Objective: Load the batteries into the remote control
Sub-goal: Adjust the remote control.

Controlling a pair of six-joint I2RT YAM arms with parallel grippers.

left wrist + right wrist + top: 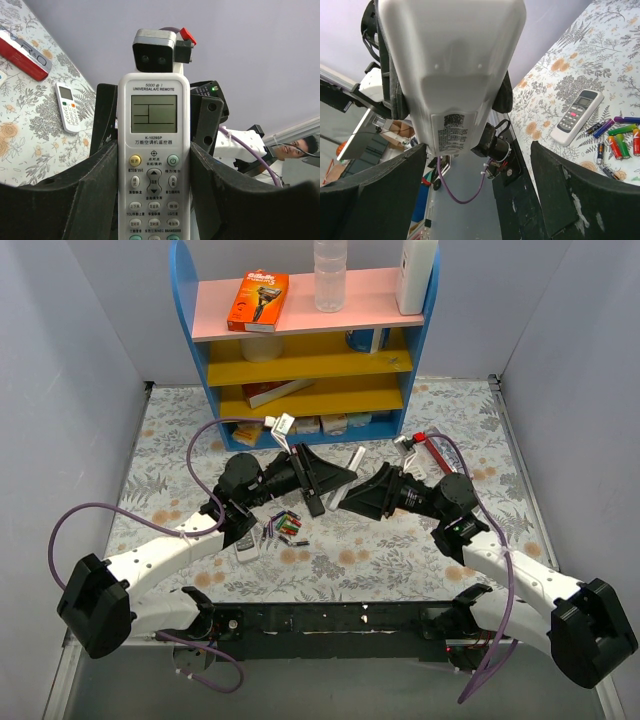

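- A small grey-white remote (pixel 245 545) lies on the desk (pixel 380 540), lower left of centre in the overhead view. It plays no part here.
- Just right of it, the batteries (pixel 285 528) sit in a loose cluster on the desk, none picked up.
- At centre, the left gripper (pixel 154 150) is clamped on the sides of the remote control (pixel 154 110). This is the white one with a screen, held off the desk with its button face toward the left wrist camera.
- Right of centre, the right gripper (pixel 480 150) faces the remote's back with its jaws wide and nothing between them.
- Step in hand, as I judge it: presenting the back so the battery bay can be opened. The back looks closed, and no open bay shows.
- The next move likely calls for the right gripper to catch the cover's edge and slide it off while the left holds firm. After that it can fetch a cell.
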